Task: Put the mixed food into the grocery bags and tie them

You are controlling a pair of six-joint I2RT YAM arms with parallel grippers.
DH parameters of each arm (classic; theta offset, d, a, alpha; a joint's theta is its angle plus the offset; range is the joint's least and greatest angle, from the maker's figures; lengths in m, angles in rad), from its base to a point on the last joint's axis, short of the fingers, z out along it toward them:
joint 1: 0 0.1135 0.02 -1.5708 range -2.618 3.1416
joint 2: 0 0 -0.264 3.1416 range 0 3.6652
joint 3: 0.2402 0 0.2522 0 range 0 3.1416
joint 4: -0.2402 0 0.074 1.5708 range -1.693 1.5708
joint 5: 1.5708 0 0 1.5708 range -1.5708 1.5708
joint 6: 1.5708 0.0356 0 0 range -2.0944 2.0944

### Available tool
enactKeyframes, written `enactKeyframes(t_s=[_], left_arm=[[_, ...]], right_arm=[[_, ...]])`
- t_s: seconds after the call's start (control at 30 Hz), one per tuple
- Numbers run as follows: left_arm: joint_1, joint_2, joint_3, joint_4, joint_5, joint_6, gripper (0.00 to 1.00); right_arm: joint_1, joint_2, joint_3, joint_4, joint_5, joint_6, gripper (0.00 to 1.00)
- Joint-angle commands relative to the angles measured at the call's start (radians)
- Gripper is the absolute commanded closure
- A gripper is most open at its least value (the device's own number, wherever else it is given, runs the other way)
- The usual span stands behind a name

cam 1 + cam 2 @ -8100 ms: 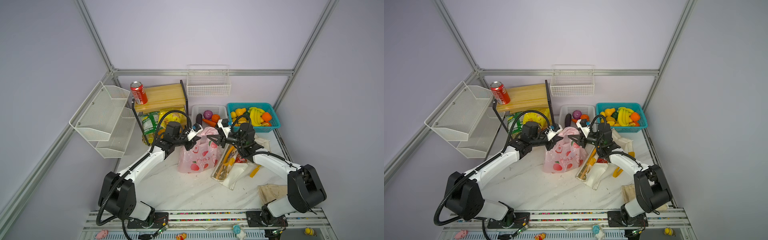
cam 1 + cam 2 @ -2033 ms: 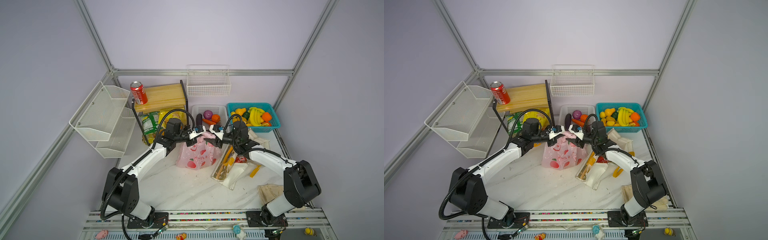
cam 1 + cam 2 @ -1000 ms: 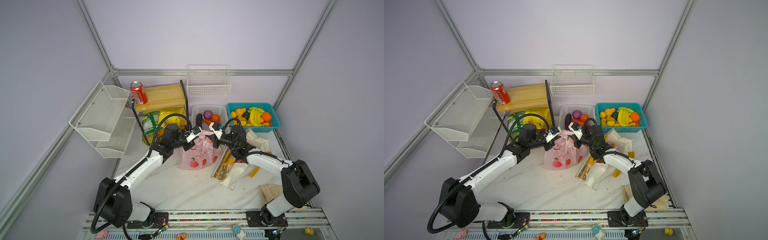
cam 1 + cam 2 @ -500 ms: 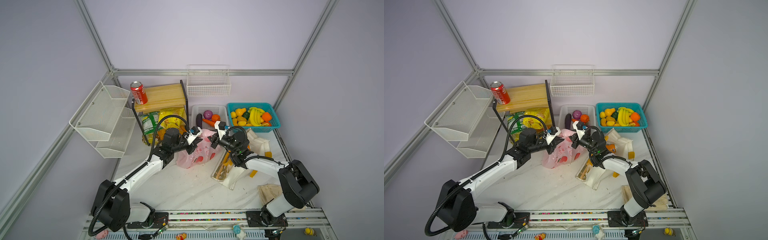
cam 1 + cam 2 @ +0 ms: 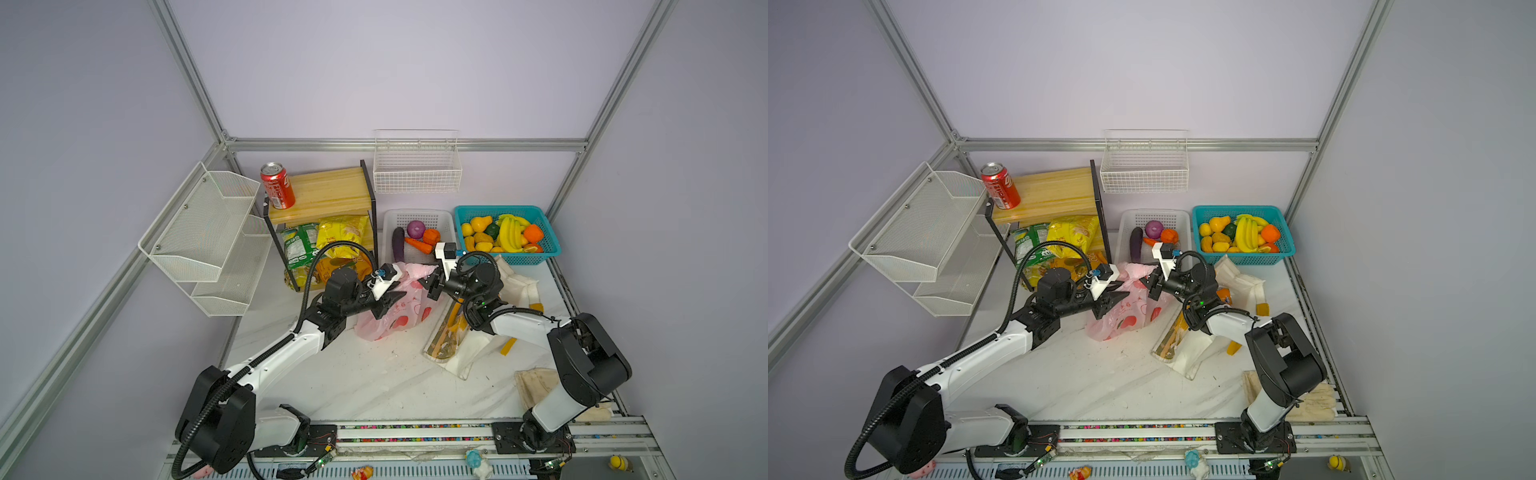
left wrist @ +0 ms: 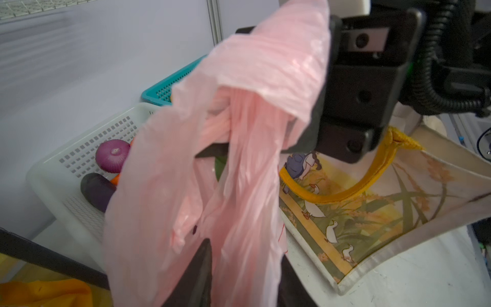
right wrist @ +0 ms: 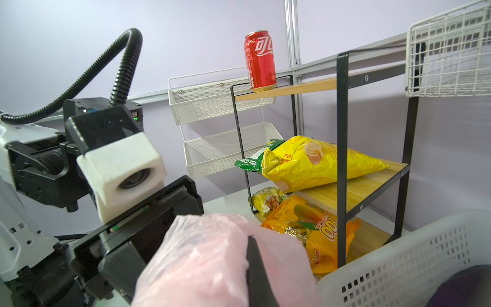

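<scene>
The pink grocery bag (image 5: 395,318) (image 5: 1126,318) sits slumped at the table's middle with its handles twisted together above it. My left gripper (image 5: 390,300) (image 6: 244,249) is at its left side, jaws apart, with a strand of pink handle (image 6: 247,186) running loosely between them. From the right, my right gripper (image 5: 428,284) (image 7: 249,244) is shut on the other pink handle (image 7: 202,255). The white tote (image 5: 469,353) (image 6: 372,207) lies flat to the right. A red cola can (image 5: 277,185) (image 7: 260,59) stands on the wooden shelf. A purple onion (image 5: 416,229) (image 6: 113,155) lies in the white basket.
A white basket (image 5: 415,215) of vegetables and a teal basket (image 5: 505,210) of fruit stand behind the bag. The wooden shelf rack (image 5: 328,191) holds snack packets (image 5: 340,237) at back left. White mesh racks (image 5: 199,232) hang on the left wall. A beige cloth (image 5: 536,382) lies front right.
My left gripper's jaws have parted from the pink handle they pinched half a second ago. Over the last second both grippers shifted a little at about the same height, and the bag stayed at the table's middle.
</scene>
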Motion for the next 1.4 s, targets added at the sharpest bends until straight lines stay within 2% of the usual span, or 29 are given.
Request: enactKeyframes(t_s=[0.0, 0.2, 0.33, 0.4, 0.47, 0.57, 0.67, 0.77, 1.0, 1.23, 1.37], left_arm=[[0.000, -0.072, -0.062, 0.061, 0.028, -0.051, 0.57], [0.027, -0.159, -0.092, 0.089, 0.073, -0.091, 0.54], [0.071, -0.188, -0.094, 0.146, 0.120, -0.173, 0.54], [0.090, -0.190, -0.089, 0.184, 0.133, -0.215, 0.59], [0.105, -0.180, -0.074, 0.196, 0.143, -0.244, 0.69], [0.110, -0.147, -0.029, 0.157, 0.176, -0.233, 0.82], [0.109, -0.119, -0.001, 0.138, 0.248, -0.198, 0.89], [0.110, -0.106, 0.003, 0.138, 0.280, -0.181, 0.89], [0.110, -0.041, 0.051, 0.116, 0.182, -0.196, 0.89], [0.110, 0.023, 0.074, 0.127, 0.195, -0.165, 0.85], [0.111, 0.051, 0.088, 0.174, 0.228, -0.187, 0.82]], right_arm=[[-0.011, 0.009, 0.020, 0.096, -0.075, 0.025, 1.00], [-0.028, 0.020, 0.033, 0.096, -0.105, 0.010, 1.00], [-0.028, 0.028, 0.042, 0.098, -0.111, 0.005, 1.00], [-0.028, 0.029, 0.044, 0.098, -0.118, 0.004, 1.00], [-0.028, 0.030, 0.047, 0.107, -0.131, 0.011, 1.00], [-0.028, 0.036, 0.048, 0.121, -0.135, 0.020, 1.00], [-0.028, 0.043, 0.049, 0.142, -0.134, 0.040, 1.00], [-0.027, 0.048, 0.052, 0.153, -0.133, 0.051, 1.00], [-0.027, 0.055, 0.045, 0.185, -0.152, 0.062, 1.00], [-0.017, 0.077, 0.049, 0.329, -0.132, 0.185, 1.00], [0.005, 0.097, 0.070, 0.331, -0.144, 0.199, 1.00]])
